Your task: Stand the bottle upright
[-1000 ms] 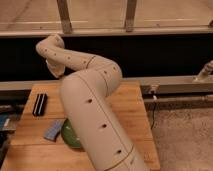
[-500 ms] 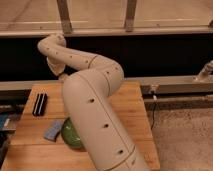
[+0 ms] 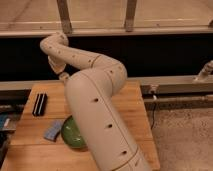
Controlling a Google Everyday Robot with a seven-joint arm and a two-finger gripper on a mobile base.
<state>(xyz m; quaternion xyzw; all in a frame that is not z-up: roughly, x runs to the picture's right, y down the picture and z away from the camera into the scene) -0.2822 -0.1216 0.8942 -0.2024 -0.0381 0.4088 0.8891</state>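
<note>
The bottle is hidden; no part of it shows on the wooden table (image 3: 134, 112). My large beige arm (image 3: 95, 115) rises from the bottom of the camera view, bends over the table and curls back down at the far left. Its wrist (image 3: 63, 75) dips toward the table's back edge. The gripper sits there, shut, and is almost wholly hidden behind the forearm. What lies under it cannot be seen.
A black oblong object (image 3: 39, 104) lies on the table's left side. Nearer the front are a blue-grey flat piece (image 3: 53, 130) and a green bowl (image 3: 71, 134), partly covered by my arm. A dark wall with a rail (image 3: 170, 82) runs behind; speckled floor (image 3: 185, 135) lies right.
The arm's upper bend has shifted slightly right and upward. The things on the table have not moved.
</note>
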